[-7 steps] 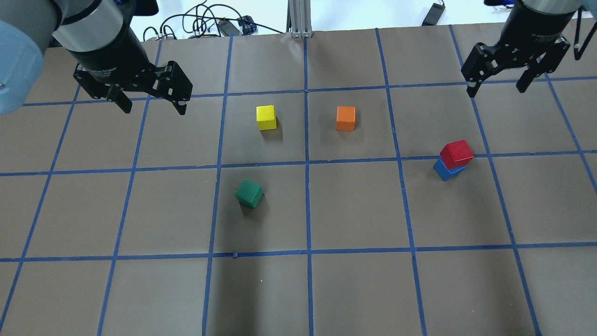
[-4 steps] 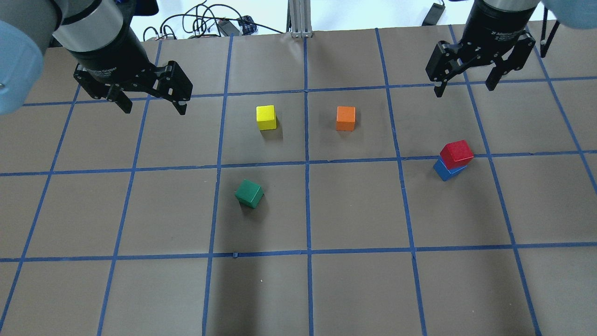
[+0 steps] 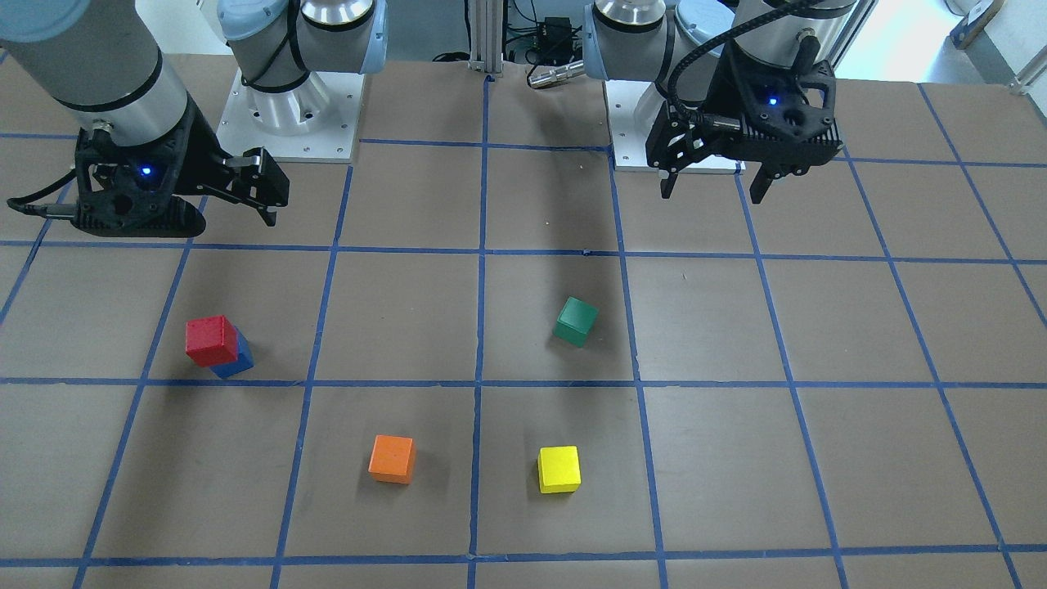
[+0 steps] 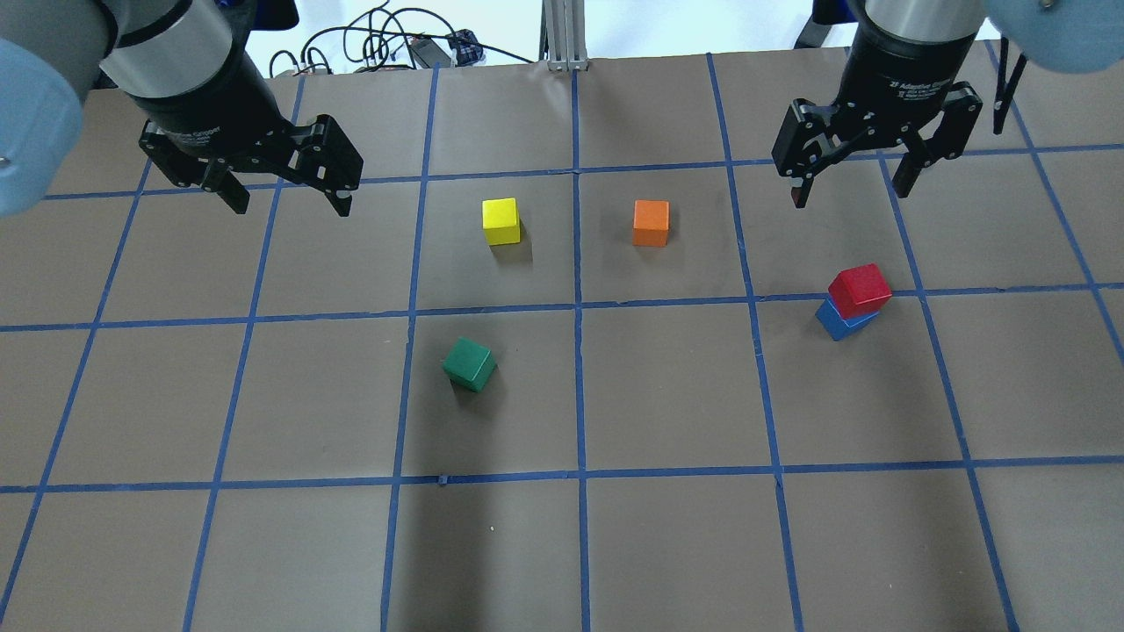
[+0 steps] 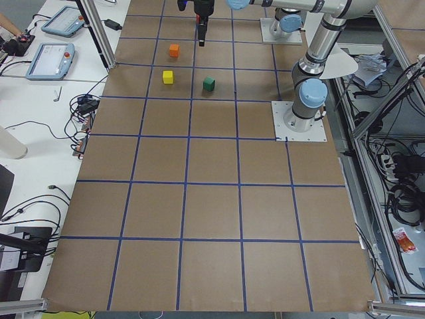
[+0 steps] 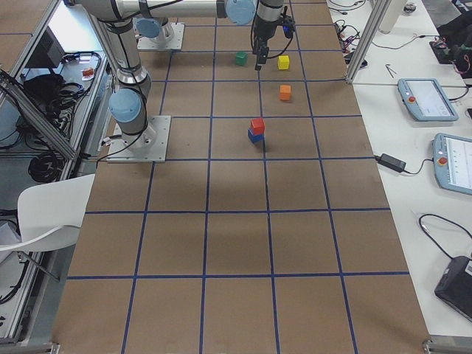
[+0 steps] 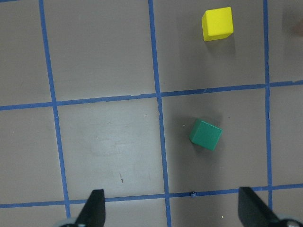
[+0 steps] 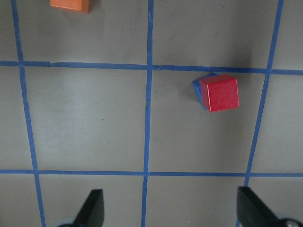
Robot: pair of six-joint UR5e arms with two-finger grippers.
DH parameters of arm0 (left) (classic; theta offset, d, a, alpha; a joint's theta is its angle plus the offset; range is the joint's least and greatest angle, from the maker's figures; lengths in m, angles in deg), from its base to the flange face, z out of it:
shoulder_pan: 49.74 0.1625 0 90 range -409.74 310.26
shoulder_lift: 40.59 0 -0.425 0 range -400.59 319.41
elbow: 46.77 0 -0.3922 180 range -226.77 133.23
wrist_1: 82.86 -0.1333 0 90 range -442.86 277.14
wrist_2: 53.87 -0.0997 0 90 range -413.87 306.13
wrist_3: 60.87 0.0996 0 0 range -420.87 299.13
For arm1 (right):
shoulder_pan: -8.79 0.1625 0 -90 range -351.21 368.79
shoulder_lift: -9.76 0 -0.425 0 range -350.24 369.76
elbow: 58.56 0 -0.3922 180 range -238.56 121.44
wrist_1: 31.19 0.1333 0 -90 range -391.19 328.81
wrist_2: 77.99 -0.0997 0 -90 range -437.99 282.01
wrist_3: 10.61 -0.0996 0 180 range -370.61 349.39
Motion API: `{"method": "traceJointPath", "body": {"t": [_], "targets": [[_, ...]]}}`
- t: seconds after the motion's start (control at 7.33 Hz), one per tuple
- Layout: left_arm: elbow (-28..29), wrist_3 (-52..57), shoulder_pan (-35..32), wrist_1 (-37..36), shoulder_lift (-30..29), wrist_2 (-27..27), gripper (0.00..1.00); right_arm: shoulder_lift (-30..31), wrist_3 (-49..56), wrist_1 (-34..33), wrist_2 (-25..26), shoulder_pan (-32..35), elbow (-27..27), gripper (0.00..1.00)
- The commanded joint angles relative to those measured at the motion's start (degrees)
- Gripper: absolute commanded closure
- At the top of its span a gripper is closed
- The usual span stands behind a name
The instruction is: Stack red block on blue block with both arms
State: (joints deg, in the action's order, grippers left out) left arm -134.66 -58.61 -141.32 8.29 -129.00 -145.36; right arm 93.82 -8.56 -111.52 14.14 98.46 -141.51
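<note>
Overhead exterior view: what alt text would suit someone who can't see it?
A red block sits slightly askew on a blue block, on a brown table gridded with blue tape. The left gripper and right gripper hang open and empty; a yellow block, orange block and green block lie apart.

Silver-grey arms (image 3: 90, 57) with light-blue caps (image 5: 311, 95) and black tools (image 4: 848, 193).

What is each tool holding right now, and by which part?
Nothing. The left tool and right tool hang open and empty; the red block rests on the blue block, untouched.
</note>
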Motion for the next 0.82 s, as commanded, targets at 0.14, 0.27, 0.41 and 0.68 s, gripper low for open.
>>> {"method": "traceJointPath", "body": {"t": [0.14,0.27,0.41,0.68], "targets": [[0.0,-0.1,0.0,0.0,-0.1,0.0,0.00,1.4,-1.8,-0.4,-0.1,0.9,-2.7,0.00],[0.0,-0.2,0.0,-0.1,-0.2,0.0,0.00,1.7,-1.6,-0.6,0.1,0.9,-2.9,0.00],[0.1,-0.2,0.0,-0.1,-0.1,0.0,0.00,1.7,-1.3,-0.6,0.1,0.9,-3.0,0.00],[0.1,-0.2,0.0,-0.1,-0.2,0.0,0.00,1.6,-1.3,-0.8,0.1,0.9,-3.1,0.00]]}}
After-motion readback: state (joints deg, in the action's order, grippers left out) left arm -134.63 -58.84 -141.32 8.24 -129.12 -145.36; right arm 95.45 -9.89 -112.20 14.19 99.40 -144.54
